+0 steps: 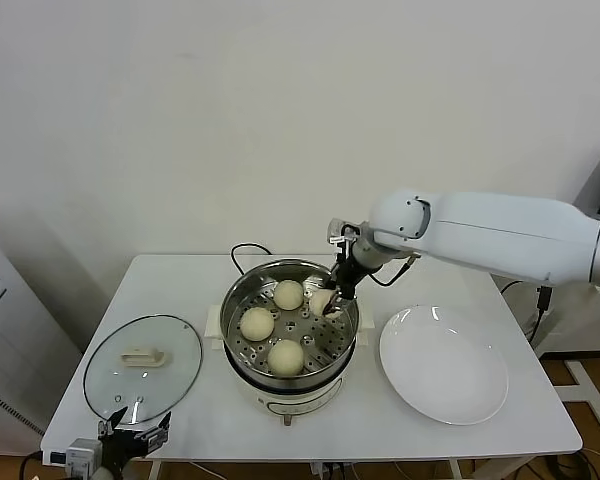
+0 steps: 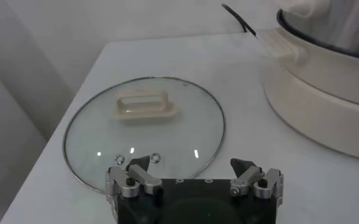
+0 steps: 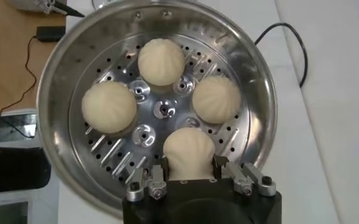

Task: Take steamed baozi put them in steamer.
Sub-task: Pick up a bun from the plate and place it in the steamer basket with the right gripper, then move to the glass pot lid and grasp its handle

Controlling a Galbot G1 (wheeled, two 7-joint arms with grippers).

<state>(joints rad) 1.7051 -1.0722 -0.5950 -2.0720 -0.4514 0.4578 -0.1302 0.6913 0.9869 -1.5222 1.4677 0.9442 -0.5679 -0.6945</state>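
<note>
Reaching over the worktop (image 1: 480,435) in the head view, my right gripper (image 1: 332,303) sits inside the steamer (image 1: 238,300), clamped on the fourth baozi (image 1: 321,300) beside three already on the tray, the plate (image 1: 444,365) bare. My left wrist view shows my left gripper (image 2: 194,173) parked with its jaws wide and empty beside the glass lid (image 2: 144,131), keeping clear. My right wrist view shows the held bun pinched low between both fingers (image 3: 156,180), apparently for setting down in the last gap.

right claw (image 3: 189,175) clamped, left claw (image 2: 194,176) spread, parked
</note>
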